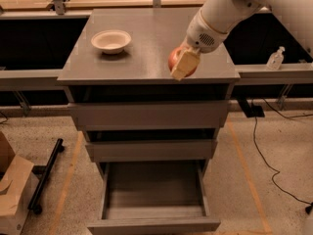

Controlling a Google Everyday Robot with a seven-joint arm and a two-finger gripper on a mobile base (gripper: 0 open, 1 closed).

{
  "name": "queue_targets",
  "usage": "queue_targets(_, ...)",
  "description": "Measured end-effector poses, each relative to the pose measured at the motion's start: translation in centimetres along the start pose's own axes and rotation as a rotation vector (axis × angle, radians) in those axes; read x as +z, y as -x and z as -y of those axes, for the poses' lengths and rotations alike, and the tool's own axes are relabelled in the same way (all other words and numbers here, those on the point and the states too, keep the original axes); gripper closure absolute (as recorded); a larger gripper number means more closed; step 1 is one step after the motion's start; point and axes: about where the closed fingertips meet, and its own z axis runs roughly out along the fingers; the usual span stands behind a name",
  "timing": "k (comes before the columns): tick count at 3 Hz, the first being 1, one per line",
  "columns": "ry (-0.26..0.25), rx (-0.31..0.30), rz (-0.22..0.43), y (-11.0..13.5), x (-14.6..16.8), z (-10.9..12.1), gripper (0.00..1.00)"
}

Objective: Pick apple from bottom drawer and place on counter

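The gripper (181, 65) sits over the counter (146, 28), at about 4 o'clock from the slab's centre and close to its front edge. The white arm (230, 9) reaches it from the 1 o'clock side. Its jaws are closed around the apple (172, 59), parted only as wide as the fruit: one pale finger (185, 64) lies across the near face of the red skin, and the other is hidden behind it. The apple hangs clear above the counter. The cream bowl (111, 40) stands on the same slab at about 10 o'clock from its centre, well apart from the apple. Below the counter two grey drawers with taller fronts (146, 115) are pushed in. Under them the bottom drawer (154, 225) is pulled out towards 6 o'clock, with only its bare grey tray floor showing inside. Off the furniture, a clear bottle (276, 58) stands on a ledge at 3 o'clock from the gripper, a black cable (264, 155) trails over the floor at 4 o'clock, and a cardboard box (12, 190) lies at 8 o'clock from the drawers, beside a black bar (46, 175).
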Motion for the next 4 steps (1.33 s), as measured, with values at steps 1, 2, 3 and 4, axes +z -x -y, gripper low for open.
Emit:
queue_targets(1, -0.048, 0.026, 0.034, 1.4, 0.4, 3.6, 1.00)
queue_targets(2, -0.092, 0.082, 0.074, 2.3, 1.5, 7.3, 1.00)
queue_targets(3, -0.106, 0.156, 0.088, 2.0, 3.5, 10.3, 0.81)
queue_targets(4, -0.101, 0.218, 0.106, 1.4, 5.2, 12.4, 0.59)
